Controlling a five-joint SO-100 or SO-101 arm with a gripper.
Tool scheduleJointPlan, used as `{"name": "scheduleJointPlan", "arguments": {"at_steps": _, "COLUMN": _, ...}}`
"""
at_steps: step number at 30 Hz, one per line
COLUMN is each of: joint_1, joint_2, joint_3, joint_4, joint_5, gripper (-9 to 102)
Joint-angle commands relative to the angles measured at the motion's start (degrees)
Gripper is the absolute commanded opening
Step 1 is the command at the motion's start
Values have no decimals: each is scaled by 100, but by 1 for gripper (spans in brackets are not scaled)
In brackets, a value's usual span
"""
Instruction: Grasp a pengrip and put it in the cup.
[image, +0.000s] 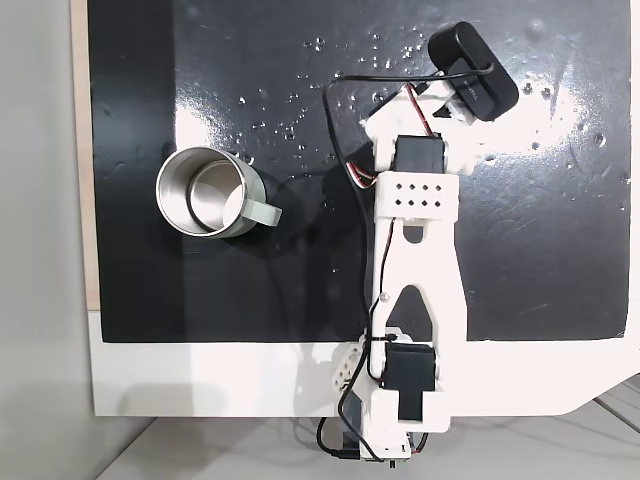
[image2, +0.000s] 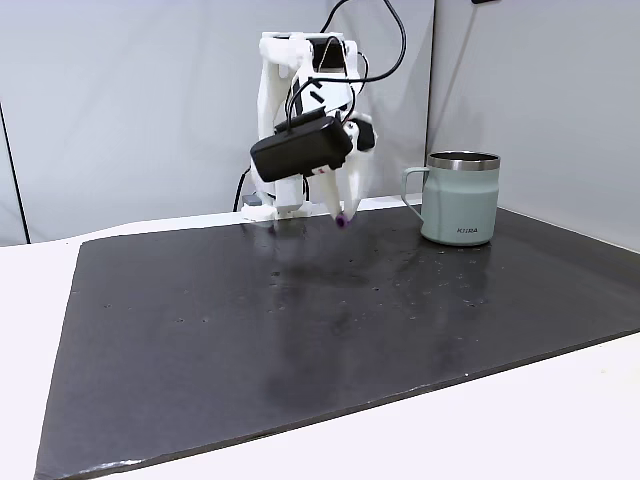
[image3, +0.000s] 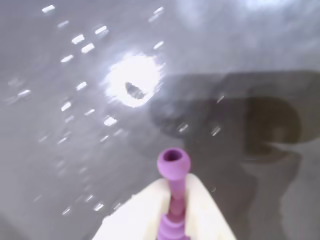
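We find the claw (image3: 172, 210) clamped on the pengrip (image3: 173, 165), raised off the surface (image2: 300, 320); we judge it should travel toward the cup (image: 210, 192) at nine o'clock in the top-down fixed view, keeping clamped until above the rim.

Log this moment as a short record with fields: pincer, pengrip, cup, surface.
pincer: shut on the pengrip, raised off the mat
pengrip: lilac, clamped between the white fingers, tip poking out
cup: upright on the mat, handle toward the arm in a fixed view, nothing visible inside from above
surface: black mat, glossy, speckled
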Motion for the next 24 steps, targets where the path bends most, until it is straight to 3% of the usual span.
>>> {"name": "scheduleJointPlan", "arguments": {"at_steps": 1, "joint_1": -334, "joint_2": 765, "joint_3": -360, "joint_4": 290, "joint_5": 475, "gripper": 0}}
{"name": "scheduleJointPlan", "arguments": {"at_steps": 12, "joint_1": -1749, "joint_2": 2004, "joint_3": -272, "joint_4": 193, "joint_5": 2109, "gripper": 0}}
{"name": "scheduleJointPlan", "arguments": {"at_steps": 24, "joint_1": -3313, "joint_2": 2461, "joint_3": 44, "joint_4": -492, "joint_5": 2962, "gripper": 0}}
